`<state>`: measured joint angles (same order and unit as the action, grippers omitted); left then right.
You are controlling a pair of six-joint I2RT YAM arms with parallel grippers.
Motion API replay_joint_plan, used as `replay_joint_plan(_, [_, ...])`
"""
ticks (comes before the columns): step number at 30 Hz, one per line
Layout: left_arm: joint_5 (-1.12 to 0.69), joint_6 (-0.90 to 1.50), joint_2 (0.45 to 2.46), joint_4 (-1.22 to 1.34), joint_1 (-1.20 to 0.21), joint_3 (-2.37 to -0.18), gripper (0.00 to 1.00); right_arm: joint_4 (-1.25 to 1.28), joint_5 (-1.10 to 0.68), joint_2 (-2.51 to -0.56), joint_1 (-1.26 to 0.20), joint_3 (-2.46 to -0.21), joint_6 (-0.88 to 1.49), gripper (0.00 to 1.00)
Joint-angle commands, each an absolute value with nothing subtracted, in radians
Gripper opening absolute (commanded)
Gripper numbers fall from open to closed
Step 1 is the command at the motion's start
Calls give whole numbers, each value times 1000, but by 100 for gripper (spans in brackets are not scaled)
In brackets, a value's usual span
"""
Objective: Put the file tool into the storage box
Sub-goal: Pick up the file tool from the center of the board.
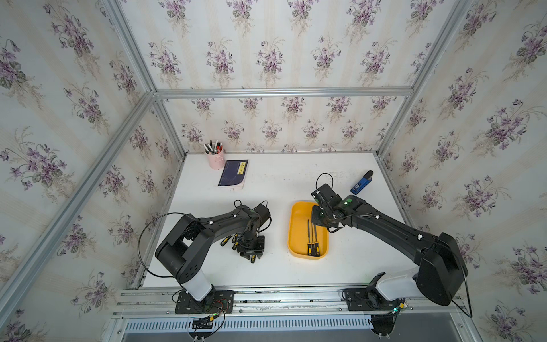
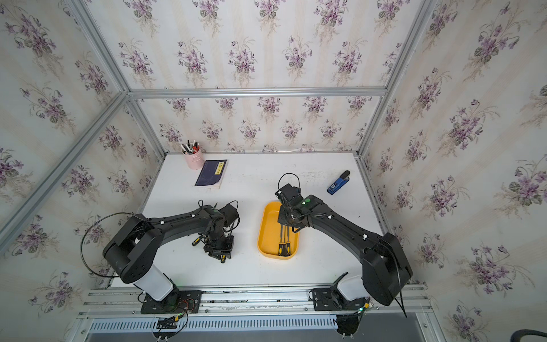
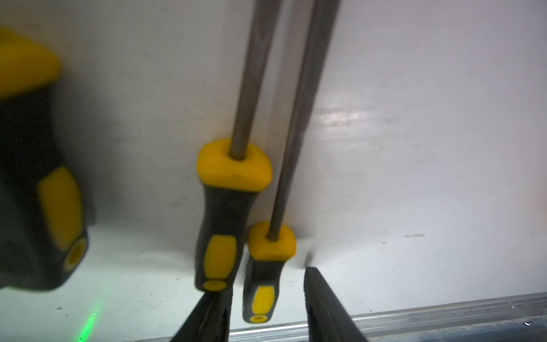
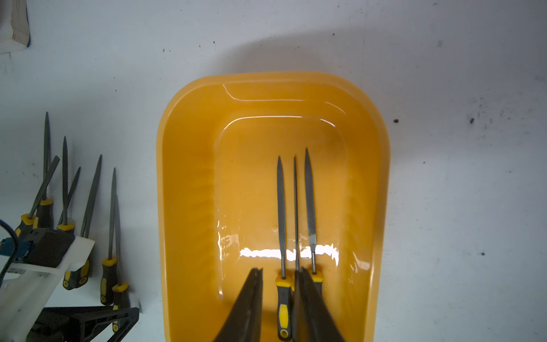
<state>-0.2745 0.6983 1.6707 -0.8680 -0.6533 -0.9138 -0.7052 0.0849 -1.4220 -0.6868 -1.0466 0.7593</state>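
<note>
Left end effector (image 3: 265, 284): part open, straddling a file tool (image 3: 260, 296) on the counter (image 3: 414, 177); a second file (image 3: 228, 219) crowds one finger (image 3: 207, 319). Right end effector (image 4: 278, 270): narrowly open, empty, above the storage box (image 4: 189, 177).

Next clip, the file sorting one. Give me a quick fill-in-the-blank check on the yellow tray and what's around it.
The storage box holds ___ files.
The pen cup beside the notebook is ___.
The left pincer is over loose files lying on the ___.
The stapler is ___.
Missing words: three; pink; table; blue.
</note>
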Motion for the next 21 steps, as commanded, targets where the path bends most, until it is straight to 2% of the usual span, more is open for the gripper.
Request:
replay_joint_plan(1, [-209, 708, 1691, -829, -660, -915, 35, -686, 79, -1419, -687, -1044, 752, 24])
replay_joint_plan(3, [-202, 709, 1690, -827, -661, -917, 26, -681, 68, -1418, -686, -1042, 749, 24])
replay_joint_plan(7, [-201, 696, 1683, -839, -667, -923, 14, -681, 67, -1420, -687, -1038, 741, 24])
replay_joint_plan(15, [-231, 673, 1616, -871, -669, -918, 9, -687, 79, -1427, -687, -1043, 727, 24])
replay_joint_plan(21, [-273, 602, 1516, -950, -672, -999, 6, -683, 66, -1442, -686, -1064, 728, 24])
